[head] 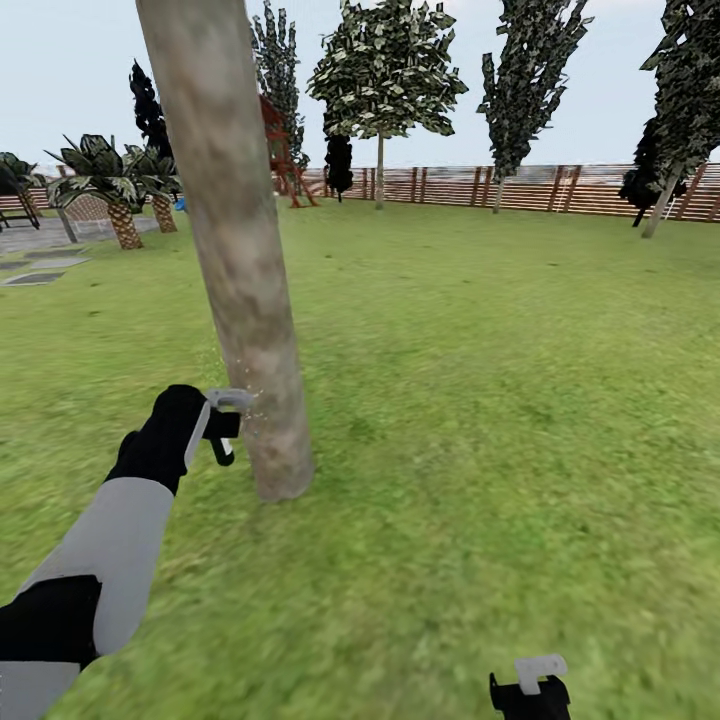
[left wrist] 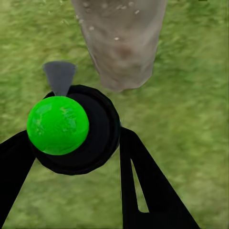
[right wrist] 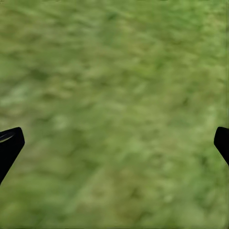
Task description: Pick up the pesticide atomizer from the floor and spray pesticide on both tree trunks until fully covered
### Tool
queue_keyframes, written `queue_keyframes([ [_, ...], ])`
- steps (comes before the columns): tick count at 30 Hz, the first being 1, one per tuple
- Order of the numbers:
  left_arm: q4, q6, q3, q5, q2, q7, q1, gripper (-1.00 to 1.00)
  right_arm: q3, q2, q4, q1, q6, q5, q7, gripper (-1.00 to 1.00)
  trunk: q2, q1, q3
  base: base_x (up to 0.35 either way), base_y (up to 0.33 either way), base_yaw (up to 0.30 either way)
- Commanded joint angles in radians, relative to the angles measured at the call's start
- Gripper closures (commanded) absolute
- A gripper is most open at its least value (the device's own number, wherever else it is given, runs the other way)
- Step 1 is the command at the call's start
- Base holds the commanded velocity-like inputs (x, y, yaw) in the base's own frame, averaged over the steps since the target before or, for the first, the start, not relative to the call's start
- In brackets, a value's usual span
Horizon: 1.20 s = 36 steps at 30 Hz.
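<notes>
A thick, mottled grey-brown tree trunk (head: 240, 270) rises from the grass just ahead, leaning slightly. My left gripper (head: 215, 428) is at its base, shut on the pesticide atomizer (head: 230, 401). In the left wrist view the atomizer (left wrist: 57, 125) shows a bright green ball in a black ring, held between the black fingers (left wrist: 143, 181) of my left gripper (left wrist: 76, 138). Its grey nozzle (left wrist: 59, 76) points at the trunk (left wrist: 121, 43). Small pale specks dot the bark there. A second tree (head: 380, 165) stands far back by the fence. My right gripper (head: 530, 690) hangs open over grass (right wrist: 114, 114).
Short scaly palms (head: 122, 205) and grey paving (head: 40, 265) lie at the far left. A brown slat fence (head: 540, 188) closes the lawn at the back, with dark column-shaped trees (head: 520, 90) and a red structure (head: 285, 150) near it. Lawn stretches to the right.
</notes>
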Motion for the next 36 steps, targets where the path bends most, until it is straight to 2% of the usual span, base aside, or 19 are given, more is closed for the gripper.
queue_keyframes([
  [1,-0.005,0.003,0.001,-0.010,-0.004,-0.010,0.000,1.00,0.008,0.000,0.000,-0.001,-0.003,-0.007,-0.003,-1.00,0.000,0.000,-0.001,0.174,-0.110,0.000],
  [4,-0.010,0.003,0.000,-0.011,-0.012,-0.010,-0.001,1.00,0.008,0.000,0.000,0.000,-0.003,-0.007,-0.003,-1.00,0.000,0.000,-0.001,0.219,-0.149,0.000],
  [15,-0.010,0.005,-0.003,-0.010,-0.005,-0.009,0.007,1.00,0.008,0.002,0.000,0.001,-0.003,-0.007,-0.004,-1.00,0.000,0.000,-0.001,0.051,-0.254,0.008],
  [28,-0.002,0.000,0.000,-0.013,-0.006,-0.006,0.010,1.00,0.009,0.003,0.000,0.000,-0.003,-0.007,-0.004,-1.00,0.000,0.000,-0.001,0.000,-0.274,0.251],
  [36,0.004,-0.001,0.000,-0.016,-0.008,-0.003,0.020,1.00,0.008,-0.001,0.001,0.000,-0.003,-0.007,-0.006,-1.00,0.000,0.000,-0.001,0.000,-0.274,0.016],
])
